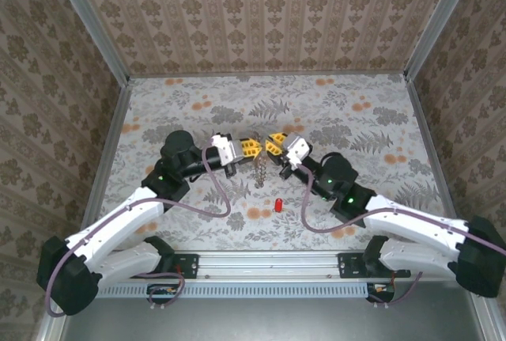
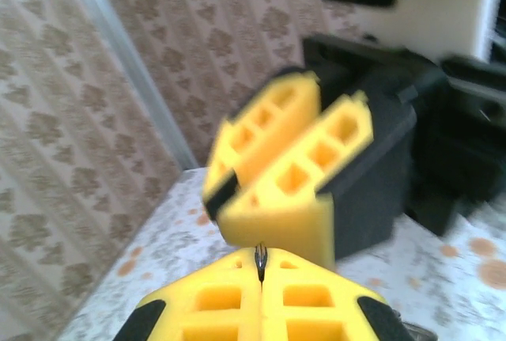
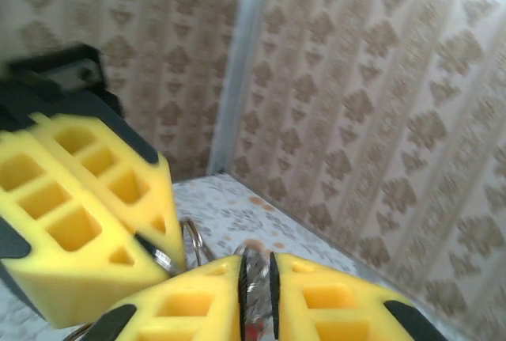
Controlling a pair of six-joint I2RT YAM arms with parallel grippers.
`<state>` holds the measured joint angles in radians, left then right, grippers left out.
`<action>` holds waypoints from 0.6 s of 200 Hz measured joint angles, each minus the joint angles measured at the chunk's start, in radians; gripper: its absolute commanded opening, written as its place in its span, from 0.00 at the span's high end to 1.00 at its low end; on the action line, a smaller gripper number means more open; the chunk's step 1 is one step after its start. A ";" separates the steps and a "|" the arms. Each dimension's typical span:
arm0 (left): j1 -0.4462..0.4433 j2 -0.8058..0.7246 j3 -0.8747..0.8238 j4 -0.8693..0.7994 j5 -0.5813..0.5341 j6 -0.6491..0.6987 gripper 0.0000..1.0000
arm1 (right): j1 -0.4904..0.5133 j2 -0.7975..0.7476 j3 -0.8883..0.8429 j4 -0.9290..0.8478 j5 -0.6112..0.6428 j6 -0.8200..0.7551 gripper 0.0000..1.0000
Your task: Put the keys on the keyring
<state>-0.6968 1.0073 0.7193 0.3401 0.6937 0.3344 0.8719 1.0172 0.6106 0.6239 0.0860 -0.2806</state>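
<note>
Threading cleanly, we should hold steady the left gripper [image 1: 251,148], clenched on the ring [image 1: 259,170] hanging just below its tips, and nudge in the key [image 3: 253,309] sitting in the right gripper [image 1: 273,147]; that one is loosening.

No readable text, label, brand, number or sign is being displayed on anything in view.
</note>
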 measured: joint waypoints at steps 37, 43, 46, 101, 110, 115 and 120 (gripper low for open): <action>0.036 -0.002 0.038 -0.118 0.172 0.023 1.00 | -0.097 -0.105 0.007 -0.172 -0.307 -0.090 0.76; 0.039 -0.004 0.045 -0.132 0.192 0.028 1.00 | -0.105 -0.109 0.010 -0.202 -0.340 -0.104 0.76; 0.040 -0.004 0.048 -0.136 0.200 0.030 1.00 | -0.111 -0.112 0.012 -0.220 -0.361 -0.112 0.76; 0.051 -0.019 0.108 -0.226 0.287 0.072 1.00 | -0.163 -0.148 0.028 -0.453 -0.566 -0.193 0.72; 0.051 -0.019 0.115 -0.237 0.294 0.078 1.00 | -0.164 -0.149 0.037 -0.480 -0.587 -0.200 0.72; 0.051 -0.019 0.119 -0.244 0.298 0.080 1.00 | -0.164 -0.149 0.040 -0.486 -0.598 -0.201 0.72; 0.051 -0.019 0.122 -0.248 0.301 0.082 1.00 | -0.164 -0.149 0.043 -0.494 -0.607 -0.203 0.72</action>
<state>-0.6453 0.9878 0.8410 0.0921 0.9947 0.4160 0.7074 0.8680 0.6537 0.1299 -0.5213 -0.4831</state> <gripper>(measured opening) 0.043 0.279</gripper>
